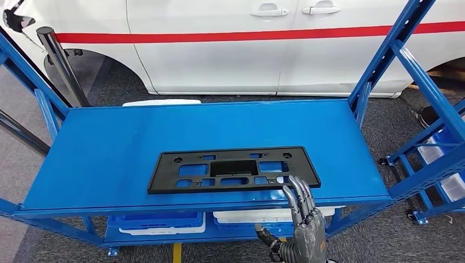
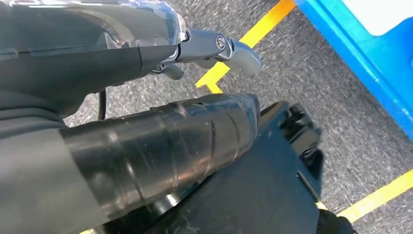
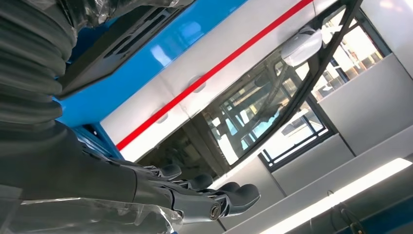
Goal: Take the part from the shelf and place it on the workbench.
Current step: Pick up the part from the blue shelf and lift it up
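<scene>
While the blue shelf [image 1: 109, 148] spans the frame's middle, blue bins [image 1: 156, 220] holding white trays are seen beneath it at lower left. A black part [image 1: 233, 170] is laid flat at the shelf's lower centre. At lower right, the right hand [image 1: 304, 219] is raised with fingers extended, tips raised clear of the part's near edge, grasping nothing. The left hand [image 2: 146, 97] is seen only partly; its fingers' state cannot be told.

A: Where is there open room? The flat blue metal shelf top [image 1: 109, 142] lies bare around the flat black plastic panel with cut-outs [image 1: 233, 169]; wide margins left, right and behind.

B: What blocks the way? Slanted blue steel uprights [image 1: 384, 55] flank both ends; the robot's right hand [image 1: 302, 219], fingers extended, overlaps the panel's near right edge in view.
</scene>
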